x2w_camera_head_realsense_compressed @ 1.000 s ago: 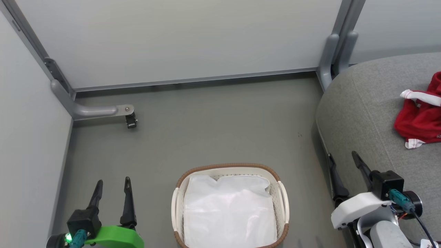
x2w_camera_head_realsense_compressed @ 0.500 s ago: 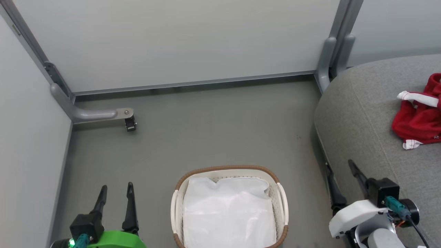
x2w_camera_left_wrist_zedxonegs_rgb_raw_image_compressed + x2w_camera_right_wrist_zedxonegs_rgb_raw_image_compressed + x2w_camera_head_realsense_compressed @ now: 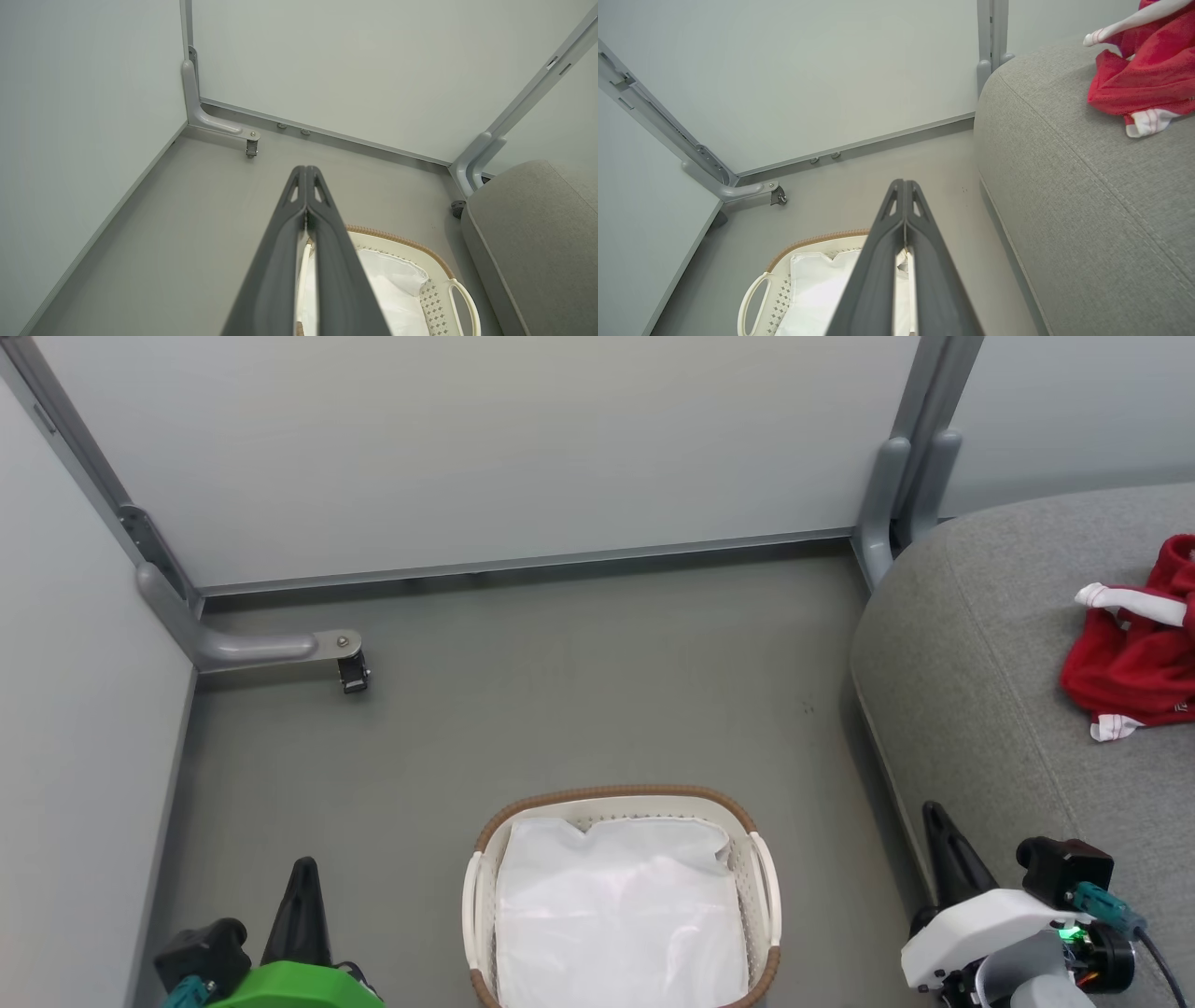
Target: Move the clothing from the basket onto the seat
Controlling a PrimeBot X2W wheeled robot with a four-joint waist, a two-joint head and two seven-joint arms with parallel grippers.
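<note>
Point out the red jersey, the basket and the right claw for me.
red jersey (image 3: 1134,667), head view, crumpled red middle.
basket (image 3: 616,791), head view, brown far rim.
right claw (image 3: 904,184), right wrist view, shut fingertips.

The left gripper (image 3: 306,175) rises from the bottom centre of the frame. Its two dark fingers (image 3: 275,261) are pressed together, with the tips meeting at mid-frame. The basket (image 3: 411,243) sits at lower centre-right, partly hidden behind the fingers. Its brown rim, white liner (image 3: 392,284) and one side handle (image 3: 462,301) are visible. The grey seat (image 3: 537,224) occupies the lower right corner, just beside the basket. The grey floor (image 3: 187,210) fills the lower left. Pale wall panels (image 3: 327,60) span the top. A grey bracket (image 3: 219,125) with a small caster (image 3: 251,148) stands at upper left. A grey post foot (image 3: 476,161) stands at right, near the seat.
</note>
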